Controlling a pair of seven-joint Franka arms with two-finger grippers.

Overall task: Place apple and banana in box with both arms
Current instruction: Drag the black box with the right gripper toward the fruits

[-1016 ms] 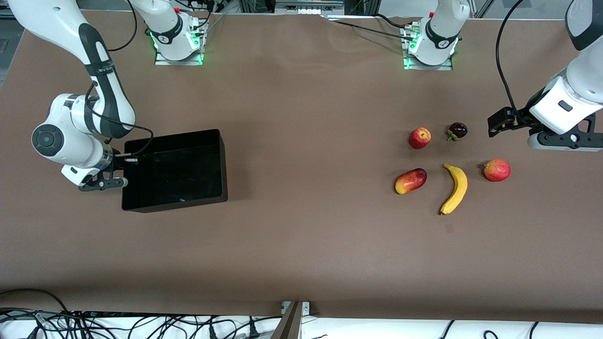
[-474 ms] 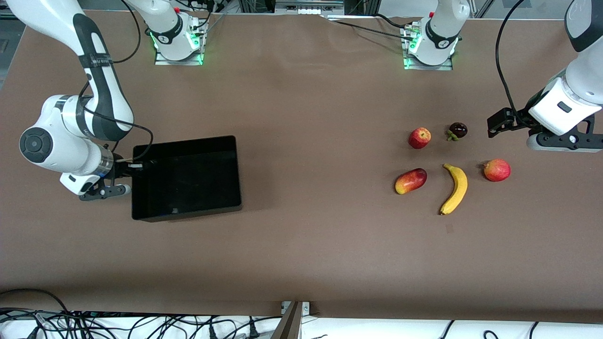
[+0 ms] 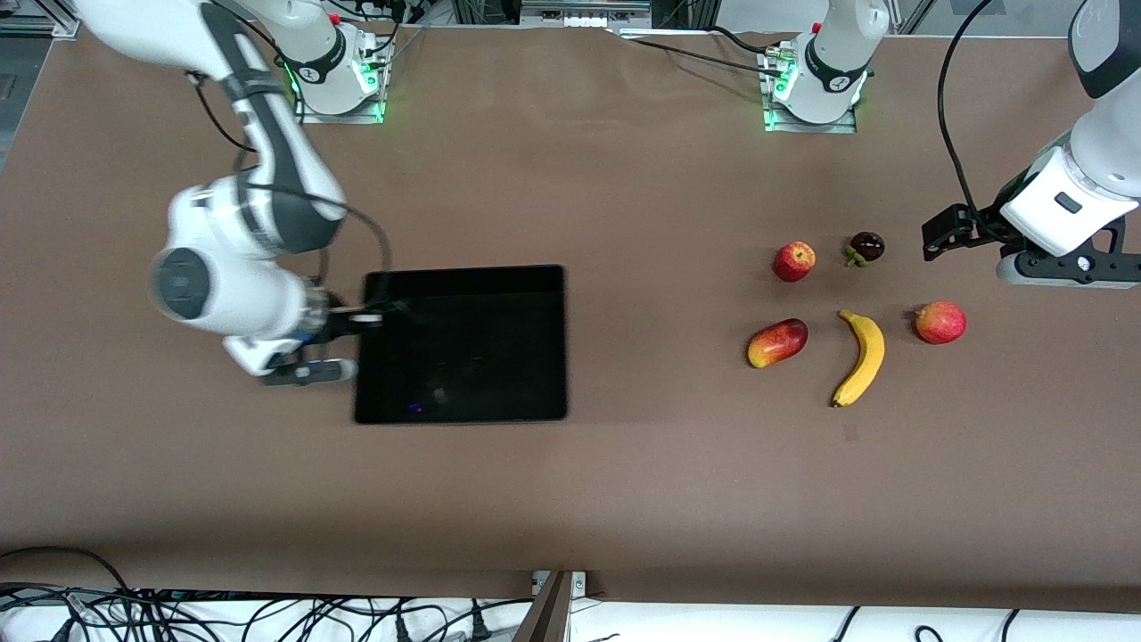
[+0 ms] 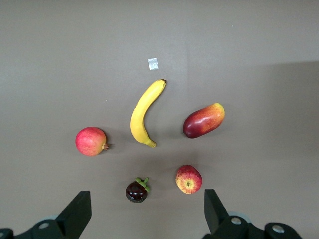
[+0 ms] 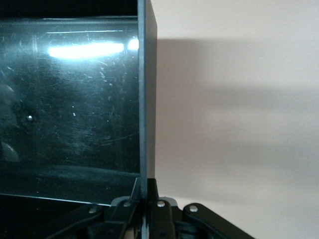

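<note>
On worktop, mid-span | box point(image 3: 463, 343) empty, wall clamped in right gripper point(image 3: 379, 314) fingers | apple point(image 3: 793, 261), banana point(image 3: 861, 357) unpicked near left arm's end | left gripper point(image 4: 144, 219) over fruits, fingers apart

I see a brown table point(image 3: 570, 499) spanning nearly my whole front view, evenly lit. Tangled black cables point(image 3: 223, 615) lie along its near edge, and green lights point(image 3: 379, 111) glow by the far edge.

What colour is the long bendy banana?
The banana is yellow with dark tips, clearest in the left wrist view.
</note>
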